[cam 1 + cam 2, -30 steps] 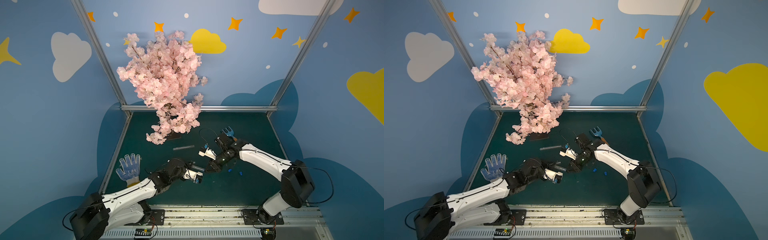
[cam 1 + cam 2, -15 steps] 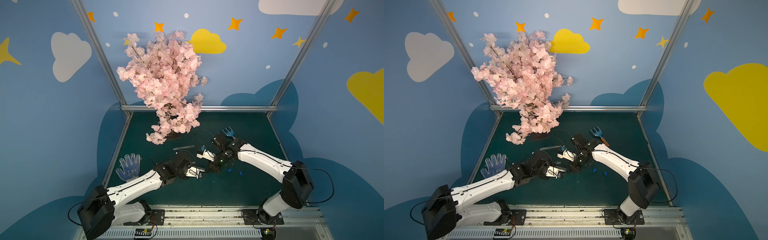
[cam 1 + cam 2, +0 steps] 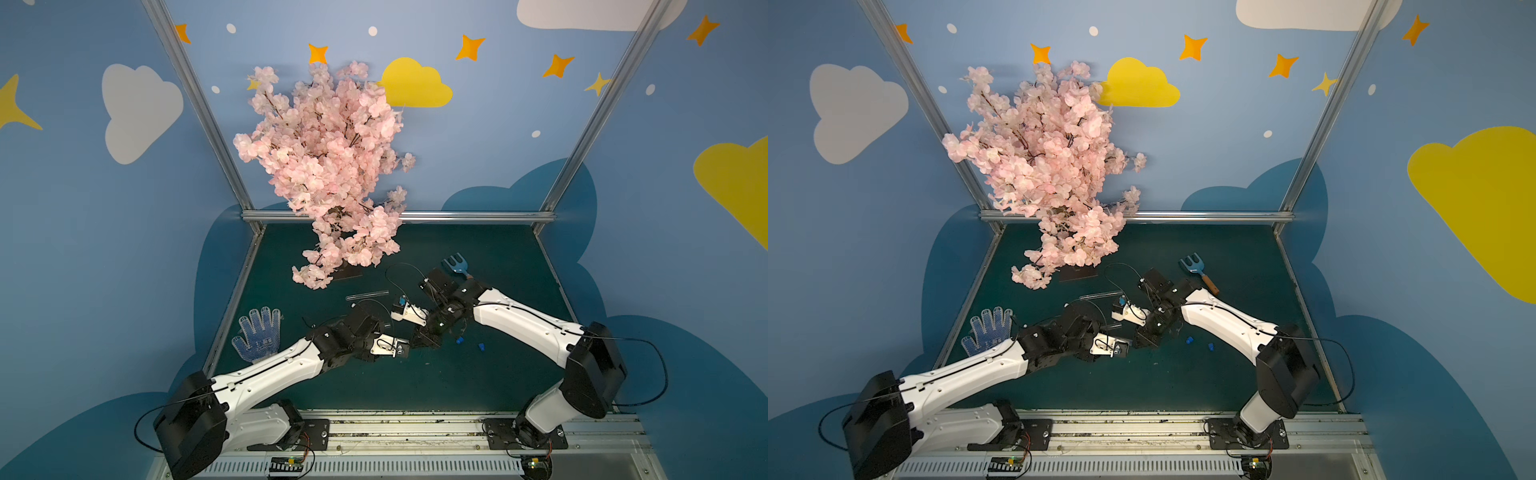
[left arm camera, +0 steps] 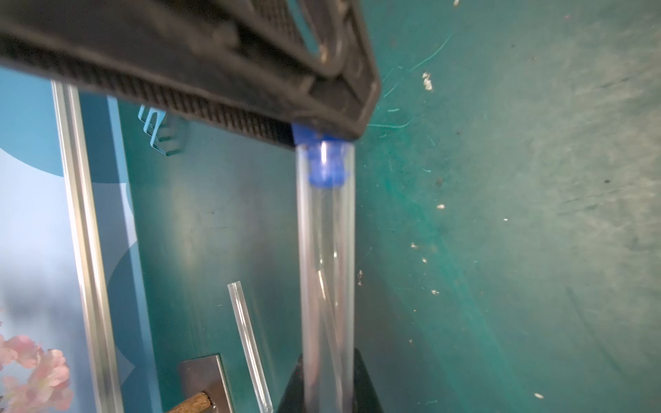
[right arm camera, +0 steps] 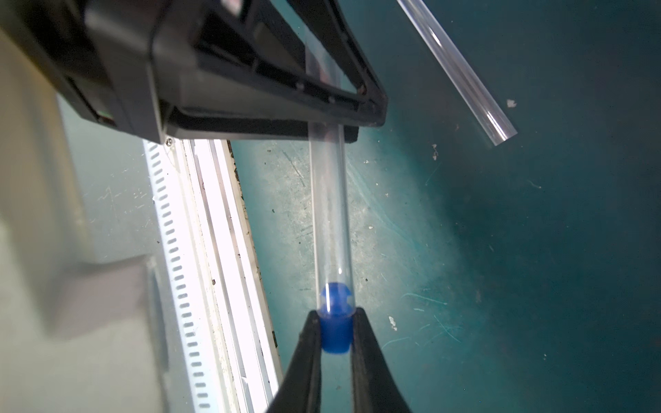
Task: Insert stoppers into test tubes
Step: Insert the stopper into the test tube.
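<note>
Shows the left arm (image 3: 270,370) leaning further toward frame centre than a second ago, yet keeps both tips meeting in the lower middle of both top views. Probably means pressing home, not fetching. Holds the clear tube (image 5: 329,214) in the clenched left gripper (image 4: 329,357) and pinches the blue stopper (image 5: 334,336) in the clenched right gripper (image 5: 335,316). Looks part-seated: nose inside the tube's mouth, cap outside, between the fingers (image 5: 307,339). Leaves two more stoppers (image 3: 459,340) lying right of the tips on the green mat (image 3: 415,395), and a spare tube (image 3: 368,295) above them, unplugged at the end in view.
</note>
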Action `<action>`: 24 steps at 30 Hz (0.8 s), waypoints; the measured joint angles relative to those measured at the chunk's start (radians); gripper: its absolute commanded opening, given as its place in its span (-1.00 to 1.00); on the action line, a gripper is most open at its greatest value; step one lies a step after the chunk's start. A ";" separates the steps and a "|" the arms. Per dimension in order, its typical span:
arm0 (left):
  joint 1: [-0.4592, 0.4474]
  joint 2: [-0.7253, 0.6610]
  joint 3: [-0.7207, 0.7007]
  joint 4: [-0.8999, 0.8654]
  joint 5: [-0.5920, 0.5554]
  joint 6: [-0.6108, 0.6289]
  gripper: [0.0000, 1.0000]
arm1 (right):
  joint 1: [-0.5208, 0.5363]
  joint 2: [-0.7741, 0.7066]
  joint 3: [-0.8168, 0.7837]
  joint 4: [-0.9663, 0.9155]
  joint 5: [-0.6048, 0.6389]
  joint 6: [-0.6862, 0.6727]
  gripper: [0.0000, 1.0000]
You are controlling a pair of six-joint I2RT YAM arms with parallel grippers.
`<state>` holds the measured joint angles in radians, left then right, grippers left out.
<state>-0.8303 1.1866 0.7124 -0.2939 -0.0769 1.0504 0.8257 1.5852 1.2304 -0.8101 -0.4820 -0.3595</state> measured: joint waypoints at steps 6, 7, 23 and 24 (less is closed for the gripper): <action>0.010 -0.004 0.000 -0.011 0.005 -0.016 -0.95 | -0.001 0.000 0.000 0.015 -0.011 0.006 -0.55; 0.010 -0.003 0.000 -0.010 0.008 -0.016 -0.95 | -0.001 0.000 0.000 0.022 -0.013 0.006 -0.48; 0.030 0.011 -0.015 0.061 0.140 -0.012 -0.95 | -0.086 -0.073 -0.005 0.355 -0.078 0.101 -0.09; 0.035 0.011 -0.018 0.065 0.142 -0.021 -0.95 | -0.104 -0.082 -0.011 0.365 -0.075 0.124 -0.11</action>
<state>-0.7952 1.1976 0.6949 -0.2291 0.0650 1.0294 0.7216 1.5036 1.2194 -0.4454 -0.5571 -0.2352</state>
